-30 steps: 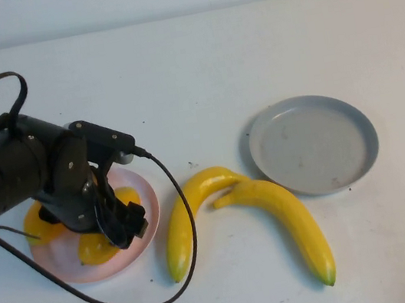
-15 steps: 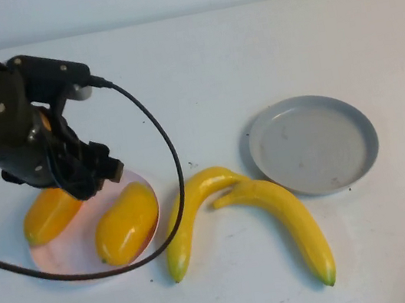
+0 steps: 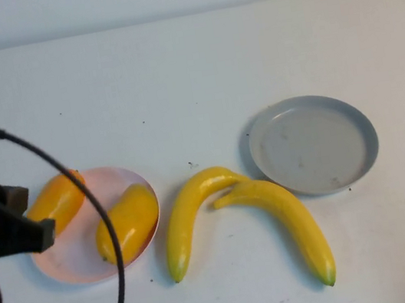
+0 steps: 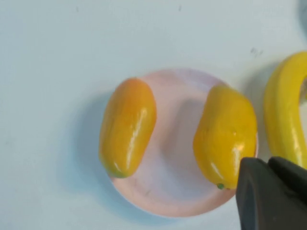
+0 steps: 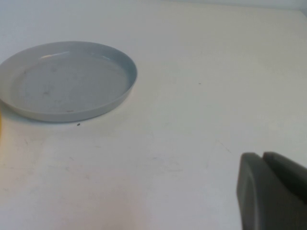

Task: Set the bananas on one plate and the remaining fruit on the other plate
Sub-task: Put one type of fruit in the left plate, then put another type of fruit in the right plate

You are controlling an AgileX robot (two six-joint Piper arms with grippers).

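Two bananas lie on the table between the plates, one (image 3: 189,217) nearer the pink plate and one (image 3: 290,218) nearer the grey plate. The grey plate (image 3: 314,144) is bare; it also shows in the right wrist view (image 5: 67,81). The pink plate (image 3: 76,258) holds both stubby fruits: the orange one (image 3: 55,201) leans on its far-left rim and the yellow one (image 3: 127,222) lies on its right side. My left gripper (image 4: 268,160) is shut and empty, hovering above the pink plate (image 4: 172,139). My right gripper (image 5: 263,155) is shut and empty over bare table right of the grey plate.
My left arm (image 3: 1,228) and its black cable (image 3: 92,209) fill the high view's left edge, the cable crossing in front of the pink plate. The right arm is out of the high view. White table surface lies all around.
My left arm has lifted off the pink plate and pulled back to the left. The yellow stubby fruit now lies free on the plate beside the orange one.
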